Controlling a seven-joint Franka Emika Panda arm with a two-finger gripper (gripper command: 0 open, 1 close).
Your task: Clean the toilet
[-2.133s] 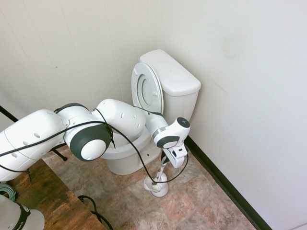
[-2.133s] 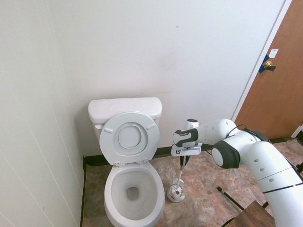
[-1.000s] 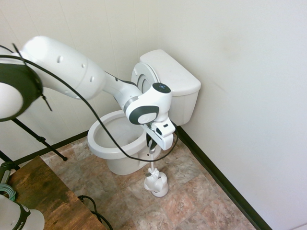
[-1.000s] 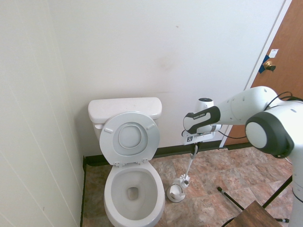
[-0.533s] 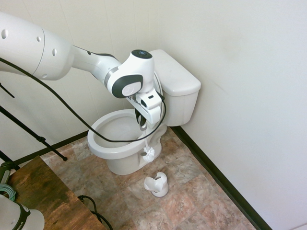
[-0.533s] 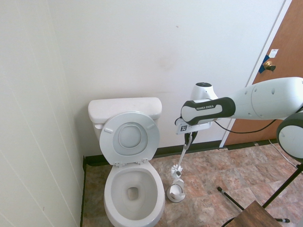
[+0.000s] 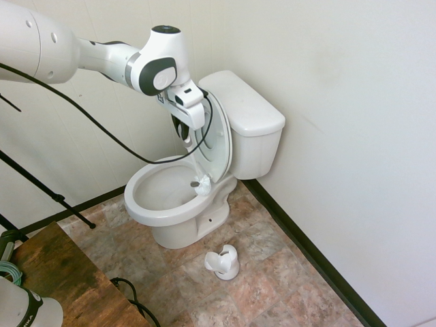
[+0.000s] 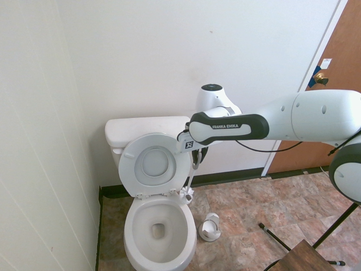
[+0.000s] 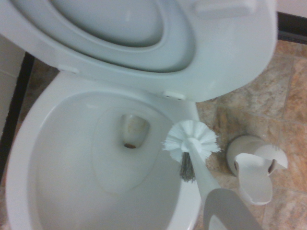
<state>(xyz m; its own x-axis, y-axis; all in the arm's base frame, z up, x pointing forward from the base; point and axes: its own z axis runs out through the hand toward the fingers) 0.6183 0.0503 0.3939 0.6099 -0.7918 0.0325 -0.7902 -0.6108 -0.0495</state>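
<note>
1st ext view: pincer (image 7: 184, 133) is pinched on the brush (image 7: 196, 169) handle, head hanging just over the toilet (image 7: 178, 197) rim, holder (image 7: 223, 262) on floor beside it. 2nd ext: toilet (image 8: 159, 226) sits vs back wall, seat up. Wrist: brush head (image 9: 191, 141) is at bowl edge, so I'd shift inward, lower, then scrub w/ light pressure.

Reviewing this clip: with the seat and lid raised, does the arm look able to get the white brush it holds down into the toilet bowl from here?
Probably yes. The claw is shut on the white long-handled brush, whose head hangs over the rim of the white ceramic toilet. Seat and lid stand upright, and nothing shows between brush and bowl.
</note>
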